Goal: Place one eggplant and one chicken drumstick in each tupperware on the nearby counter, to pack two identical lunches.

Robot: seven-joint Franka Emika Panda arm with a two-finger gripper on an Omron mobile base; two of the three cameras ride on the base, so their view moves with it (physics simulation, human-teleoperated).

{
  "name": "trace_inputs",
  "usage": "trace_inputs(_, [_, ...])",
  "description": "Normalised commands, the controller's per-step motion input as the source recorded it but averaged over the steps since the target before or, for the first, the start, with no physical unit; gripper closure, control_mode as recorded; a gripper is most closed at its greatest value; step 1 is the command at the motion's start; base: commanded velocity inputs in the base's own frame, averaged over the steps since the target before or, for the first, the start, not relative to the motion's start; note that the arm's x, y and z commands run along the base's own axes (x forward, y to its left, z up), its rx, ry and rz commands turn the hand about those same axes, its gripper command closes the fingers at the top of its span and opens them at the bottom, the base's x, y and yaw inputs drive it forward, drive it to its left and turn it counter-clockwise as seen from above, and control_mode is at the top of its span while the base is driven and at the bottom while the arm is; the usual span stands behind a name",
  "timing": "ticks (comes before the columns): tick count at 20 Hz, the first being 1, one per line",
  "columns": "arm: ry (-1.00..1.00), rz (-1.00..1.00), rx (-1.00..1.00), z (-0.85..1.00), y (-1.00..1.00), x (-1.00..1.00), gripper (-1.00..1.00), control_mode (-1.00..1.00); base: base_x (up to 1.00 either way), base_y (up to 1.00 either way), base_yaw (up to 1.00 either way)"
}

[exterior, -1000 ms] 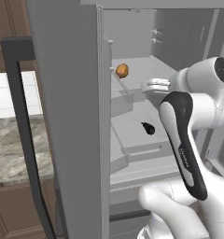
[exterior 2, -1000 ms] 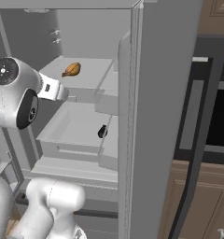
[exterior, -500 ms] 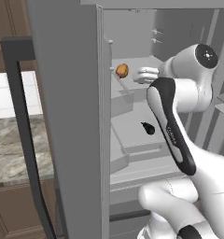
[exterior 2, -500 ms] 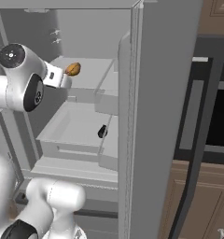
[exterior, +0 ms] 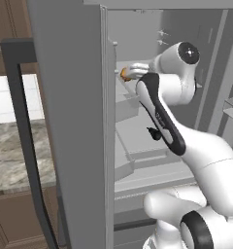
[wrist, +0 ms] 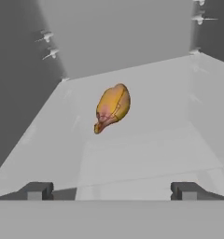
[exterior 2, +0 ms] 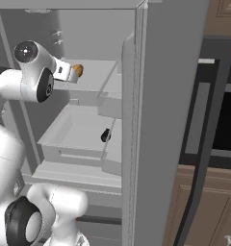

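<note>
Drumstick [exterior: 123,73] mostly hidden behind fridge door [exterior: 74,121]; eggplant [exterior: 154,133] partly behind arm.

Glossy white arm [exterior: 201,146] w/ black joint caps, dark forearm strip, dark claw [wrist: 111,190] tips.

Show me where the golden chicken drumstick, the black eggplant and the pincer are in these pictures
golden-orange drumstick [wrist: 113,107], hand view, on its rounded meaty middle.
near-black eggplant [exterior 2: 106,135], right base view, on its dark body, on the lower fridge shelf.
pincer [wrist: 111,190], hand view, midway between its two open tips.
</note>
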Motion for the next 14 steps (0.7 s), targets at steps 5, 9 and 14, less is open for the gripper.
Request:
trace_inputs(5, [0.00,-0.01,0.00,-0.04,0.00,0.59,-1.00,-1.00,0.00,0.00,0.00])
trace_inputs(9, [0.00,-0.03,0.00,-0.15,0.00,0.47,-1.00,-1.00,0.00,0.00,0.00])
trace_inputs(14, [0.02,-0.04,0.00,-0.15,0.02,0.45,-1.00,-1.00,0.00,0.00,0.00])
